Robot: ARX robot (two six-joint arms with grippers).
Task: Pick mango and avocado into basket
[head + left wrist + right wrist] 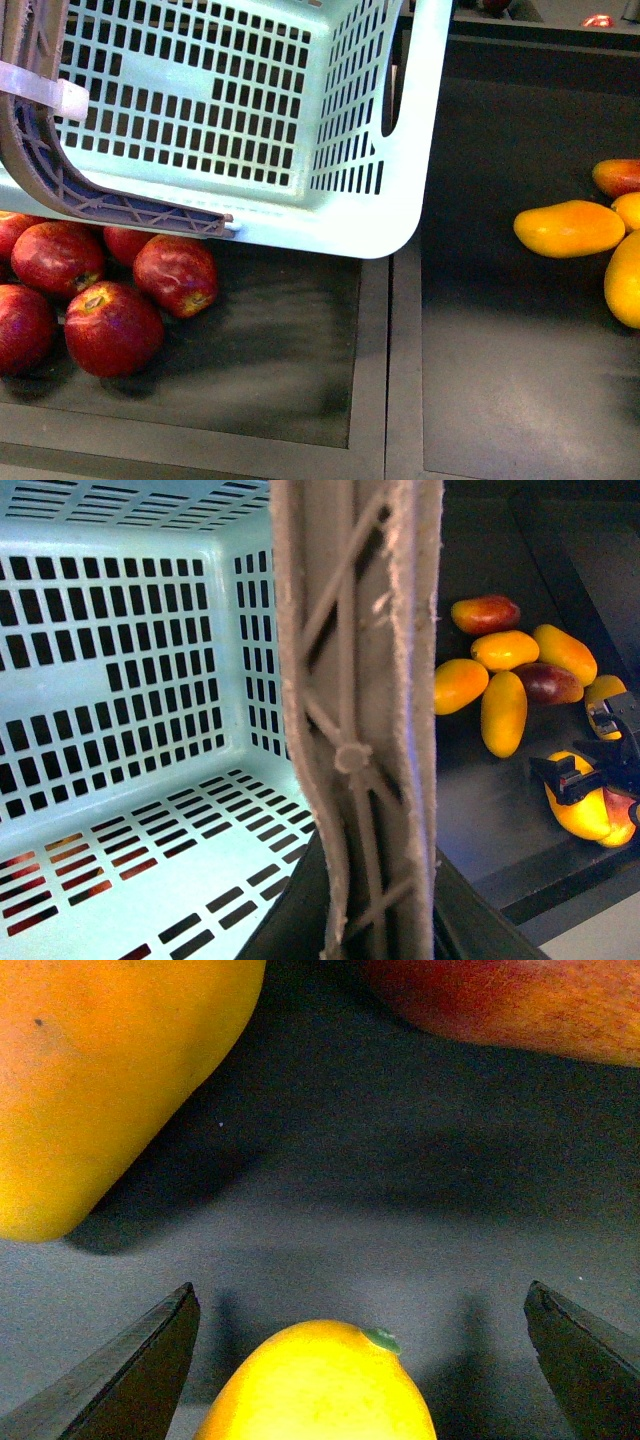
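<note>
Grasping of the smooth oblong yellow mango [320,1390] is in hand: it lies between the spread, empty jaws of the right end effector [360,1298]. Closure is called for next, then carriage to the pale teal slotted plastic basket [400,200], well apart.

Bright overhead light washes out the basket [425,150] rim, and the mango [110,1080] casts a soft-edged shadow.
</note>
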